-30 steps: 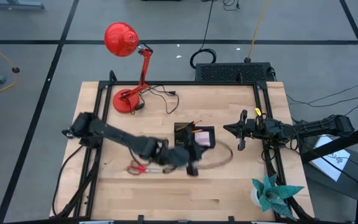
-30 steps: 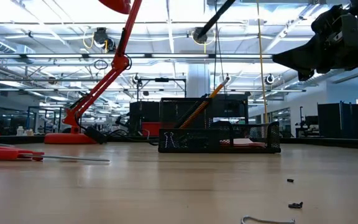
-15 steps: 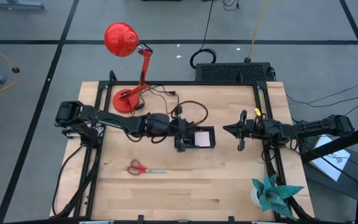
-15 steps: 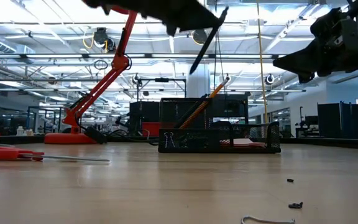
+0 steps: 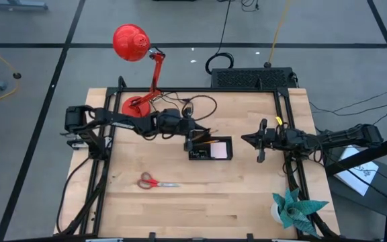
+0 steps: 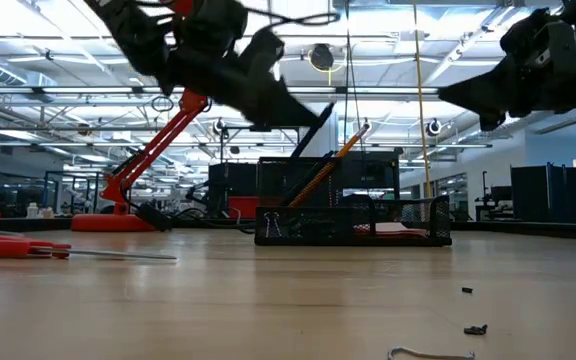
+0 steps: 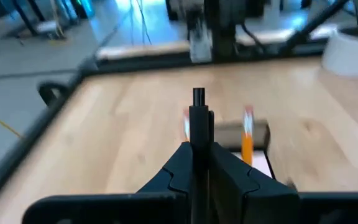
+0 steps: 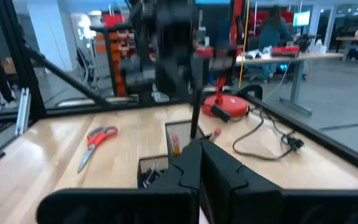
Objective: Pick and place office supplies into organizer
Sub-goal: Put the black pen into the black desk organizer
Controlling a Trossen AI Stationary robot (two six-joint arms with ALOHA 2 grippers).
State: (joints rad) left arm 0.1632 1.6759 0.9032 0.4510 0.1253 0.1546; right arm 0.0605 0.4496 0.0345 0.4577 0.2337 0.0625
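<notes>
Left gripper (image 5: pixel 192 138), jaws clamped on a black pen (image 7: pixel 198 127), hovers at the organizer (image 5: pixel 211 149)'s ten o'clock; tilted, the pen may miss. Right gripper (image 5: pixel 257 146) waits shut at three o'clock.

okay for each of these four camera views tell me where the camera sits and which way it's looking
High: overhead, straight down; both arms, organizer, scissors.
Low: table height, level across; left gripper holding a black pen above the organizer.
Left wrist: looks past its fingers and the pen.
Right wrist: faces the scissors and lamp.
Shared: organizer.
</notes>
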